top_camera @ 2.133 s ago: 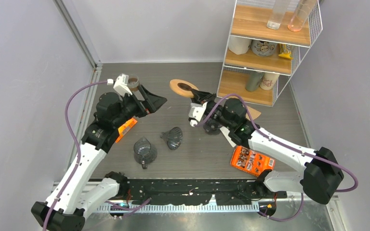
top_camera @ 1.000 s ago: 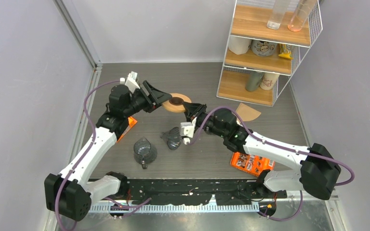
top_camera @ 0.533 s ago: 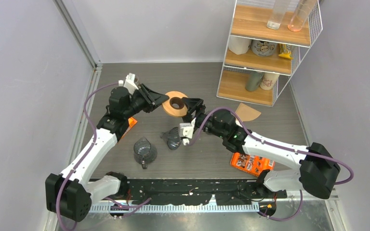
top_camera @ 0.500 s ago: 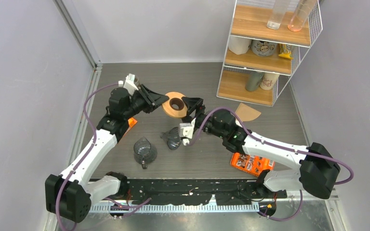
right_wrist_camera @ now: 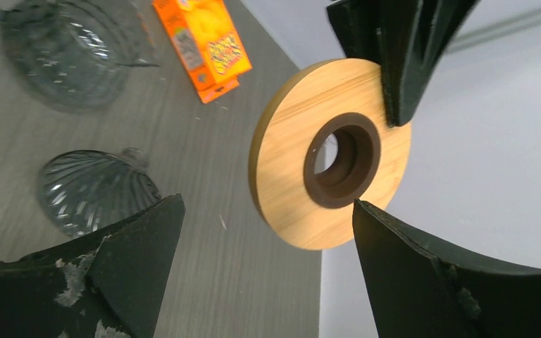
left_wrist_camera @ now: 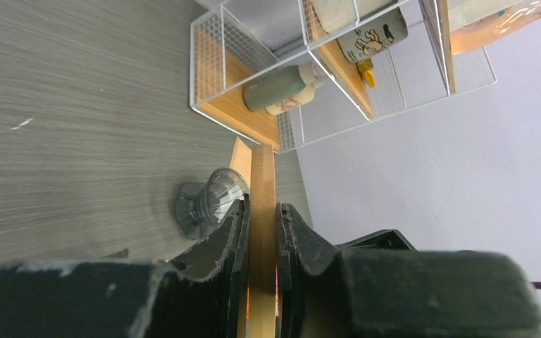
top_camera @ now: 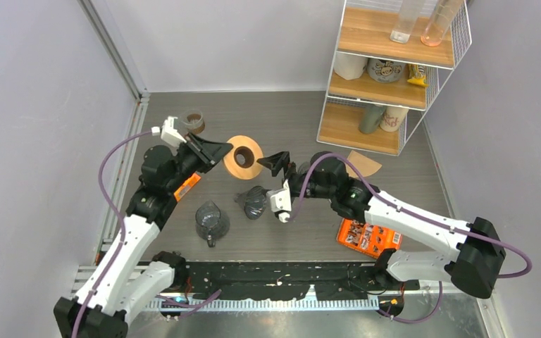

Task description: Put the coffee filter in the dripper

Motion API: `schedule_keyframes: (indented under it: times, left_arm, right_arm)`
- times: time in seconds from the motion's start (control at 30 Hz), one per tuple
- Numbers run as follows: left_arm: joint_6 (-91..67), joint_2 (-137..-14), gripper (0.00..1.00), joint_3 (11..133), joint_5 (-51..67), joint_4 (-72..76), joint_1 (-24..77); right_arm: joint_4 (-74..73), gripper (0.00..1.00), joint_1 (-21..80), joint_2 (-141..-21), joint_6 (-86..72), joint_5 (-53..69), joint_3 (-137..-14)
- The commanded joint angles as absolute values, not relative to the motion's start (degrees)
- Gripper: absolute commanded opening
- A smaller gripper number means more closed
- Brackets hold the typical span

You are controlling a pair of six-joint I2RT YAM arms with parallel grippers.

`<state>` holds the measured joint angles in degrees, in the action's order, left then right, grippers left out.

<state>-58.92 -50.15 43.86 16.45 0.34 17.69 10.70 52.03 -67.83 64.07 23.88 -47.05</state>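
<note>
Coffee filter (top_camera: 366, 166) on table (top_camera: 289, 116) by shelf (top_camera: 363, 138), apart from right pincer (right_wrist_camera: 266, 204).

We see the wooden ring (top_camera: 243, 156) change hands. Two seconds ago the right gripper (right_wrist_camera: 266, 211) holds it on the far side, near the shelf (top_camera: 394, 70). Now the left gripper (top_camera: 220, 149) pinches its rim, and the right gripper's jaws stand wide apart, just clear of it. The ring sits further left and nearer than at the start, and shows more of its face from above. The left arm, stretched right to meet the ring a second ago, draws back to the left. That uncovers a small brown round thing (top_camera: 194, 120) at the far left. The right arm eases back toward the right.
</note>
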Motion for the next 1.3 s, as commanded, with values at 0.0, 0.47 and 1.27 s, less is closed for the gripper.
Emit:
schedule_keyframes:
  times: [0.0, 0.47, 1.27]
  left_arm:
    - [-54.71, -42.21, 0.0, 43.23, 11.26, -7.33, 16.27]
    - [-51.13, -16.82, 0.0, 35.48, 0.55, -41.95, 15.65]
    - [-57.49, -12.65, 0.0, 27.74, -7.79, -45.75, 15.64]
  right_arm:
    - [-8.82, 0.95, 52.25, -66.4, 69.89, 34.33, -54.04]
    - [20.17, 0.95, 42.9, -68.6, 20.51, 20.24, -56.87]
    - [25.16, 0.95, 37.89, -72.11, 5.59, 18.05, -56.63]
